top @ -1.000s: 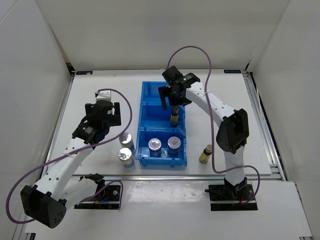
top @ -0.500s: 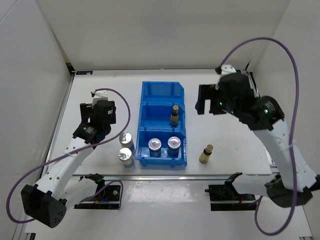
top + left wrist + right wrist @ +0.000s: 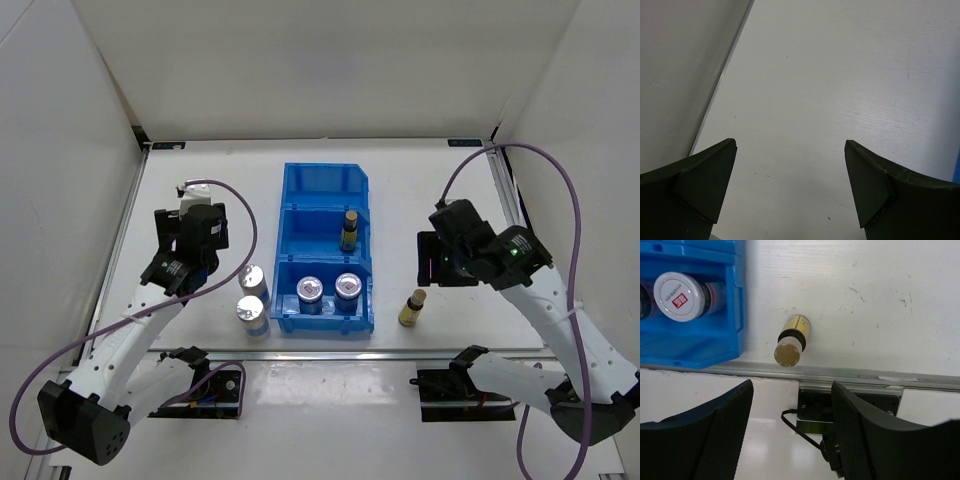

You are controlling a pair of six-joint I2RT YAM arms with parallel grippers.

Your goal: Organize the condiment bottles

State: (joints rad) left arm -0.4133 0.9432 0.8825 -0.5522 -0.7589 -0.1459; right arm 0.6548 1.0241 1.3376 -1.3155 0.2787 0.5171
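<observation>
Widest first: the white table (image 3: 200,180), bare on its far side. Down its middle, the blue bin (image 3: 325,185): far compartment holding nothing, middle one now holding a single amber bottle (image 3: 349,230), upright and free of any grip, near one holding the two red-and-white jars (image 3: 311,293) side by side. Then the right arm (image 3: 545,300): a second ago stretched over that middle compartment with its fingers at the bottle, since swung clear of the bin and drawn back to the right side of the table. Reads as one delivery finished and the next begun. At its end the right gripper (image 3: 791,390), spread wide, holding nothing, hovering above the second amber bottle (image 3: 790,342), itself upright on the table just right of the bin's near corner and close to the front rail (image 3: 850,374). Opposite, the left arm (image 3: 130,330), drifted a little toward the left wall over the same second, with the left gripper (image 3: 790,144) likewise wide open and empty, looking down on bare tabletop only. Unmoved beside the bin's near left corner, apart from that gripper: the two silver-capped shakers (image 3: 253,281), one just nearer than the other. By this count, three of six containers binned and three outside; probably next, a descent onto the loose amber bottle to join its twin, leaving the far compartment for the shakers.
</observation>
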